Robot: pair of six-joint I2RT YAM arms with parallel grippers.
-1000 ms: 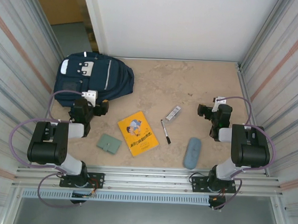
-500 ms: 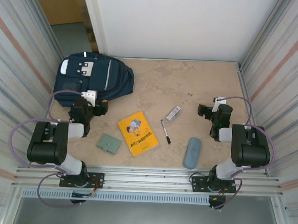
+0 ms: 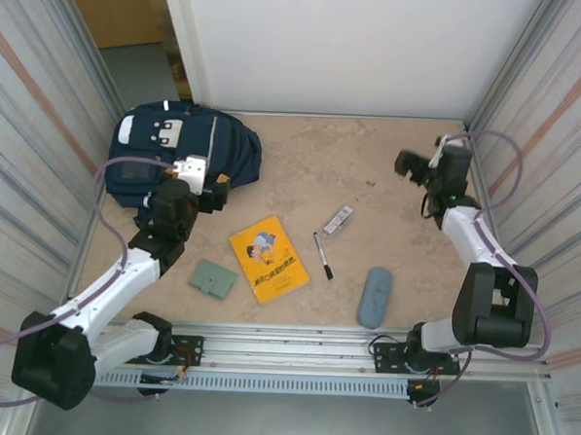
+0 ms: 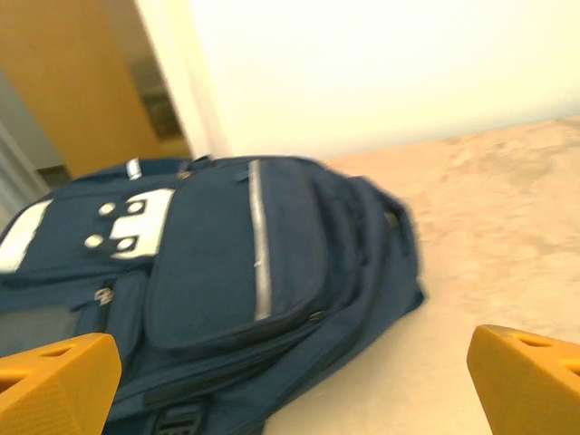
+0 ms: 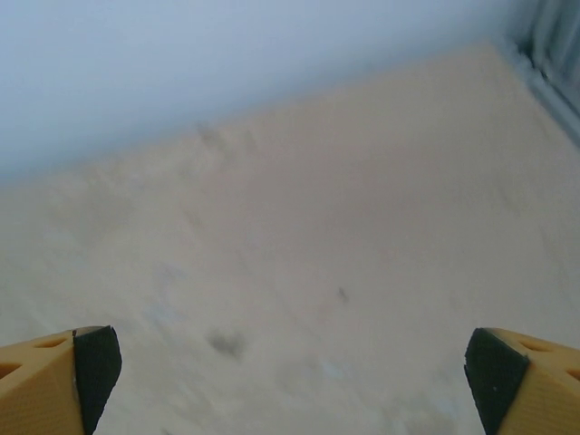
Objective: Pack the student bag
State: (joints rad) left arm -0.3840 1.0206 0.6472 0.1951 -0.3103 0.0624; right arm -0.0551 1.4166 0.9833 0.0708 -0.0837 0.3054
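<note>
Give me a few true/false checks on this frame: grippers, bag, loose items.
1. The left gripper is open, facing the student bag. True.
2. The yellow book is inside the student bag. False: it lies on the table.
3. The right gripper is shut on the pen. False: it is open, empty and well away from the pen.
4. The green wallet lies apart from the yellow book. True.

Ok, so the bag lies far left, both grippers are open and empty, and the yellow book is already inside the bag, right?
No: the yellow book lies on the table, not inside the student bag, as the top external view shows. The bag is far left, and the left gripper and right gripper are open and empty.
</note>
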